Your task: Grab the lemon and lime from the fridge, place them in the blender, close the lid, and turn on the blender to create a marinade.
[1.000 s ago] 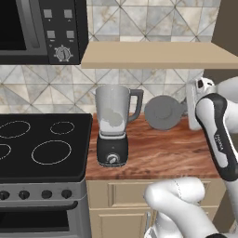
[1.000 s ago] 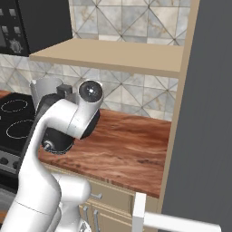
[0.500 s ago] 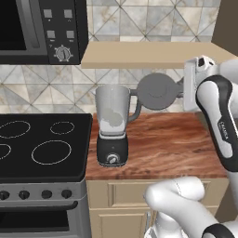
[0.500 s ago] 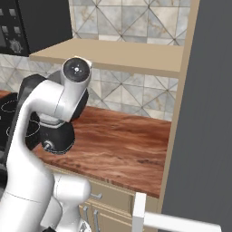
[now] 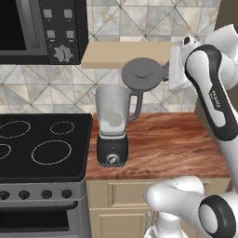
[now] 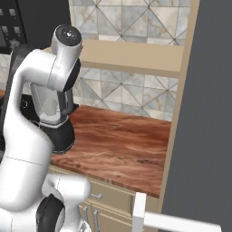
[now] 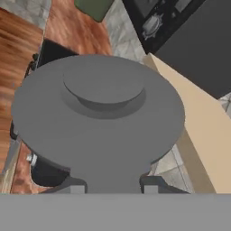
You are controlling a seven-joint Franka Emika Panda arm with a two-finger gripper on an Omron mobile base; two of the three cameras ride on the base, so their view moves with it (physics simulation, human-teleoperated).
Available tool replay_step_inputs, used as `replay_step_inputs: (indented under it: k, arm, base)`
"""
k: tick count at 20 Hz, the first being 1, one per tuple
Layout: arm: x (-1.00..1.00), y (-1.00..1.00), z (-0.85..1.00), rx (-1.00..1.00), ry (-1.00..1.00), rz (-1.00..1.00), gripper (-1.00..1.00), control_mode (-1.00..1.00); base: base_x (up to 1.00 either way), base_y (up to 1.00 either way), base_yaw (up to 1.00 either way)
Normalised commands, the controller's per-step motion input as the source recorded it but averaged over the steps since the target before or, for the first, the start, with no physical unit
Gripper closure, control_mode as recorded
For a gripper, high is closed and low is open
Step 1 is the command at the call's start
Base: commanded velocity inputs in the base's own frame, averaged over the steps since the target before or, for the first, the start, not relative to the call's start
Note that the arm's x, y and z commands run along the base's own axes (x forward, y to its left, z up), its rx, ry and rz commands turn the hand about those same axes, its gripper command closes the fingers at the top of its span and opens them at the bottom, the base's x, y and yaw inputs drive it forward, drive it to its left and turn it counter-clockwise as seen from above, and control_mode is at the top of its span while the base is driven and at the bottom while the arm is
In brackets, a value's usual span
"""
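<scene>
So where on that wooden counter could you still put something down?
The counter lies bare from the blender rightward to the tall side panel. It is crowded at the left end, where the blender stands beside the stove.

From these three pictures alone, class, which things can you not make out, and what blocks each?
- Blender: right base view, partly behind the arm.
- Jar contents: left base view, the cloudy jar wall hides any fruit.
</scene>
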Motion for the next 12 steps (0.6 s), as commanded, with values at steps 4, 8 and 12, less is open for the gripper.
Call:
replay_step_inputs:
  k: [4,8,12]
  arm:
    - [0.37,0.42,-0.07,0.05,0.10,0.00,1.00,-1.00]
    - [0.36,0.44,-0.29,0.00,0.13,0.00,1.00,-1.00]
    - [0.43,0.37,-0.17,0.00,0.16,0.00,1.00,-1.00]
  base:
    - [0.00,0.00,0.00]
    - [0.00,0.00,0.00]
    - [0.00,0.00,0.00]
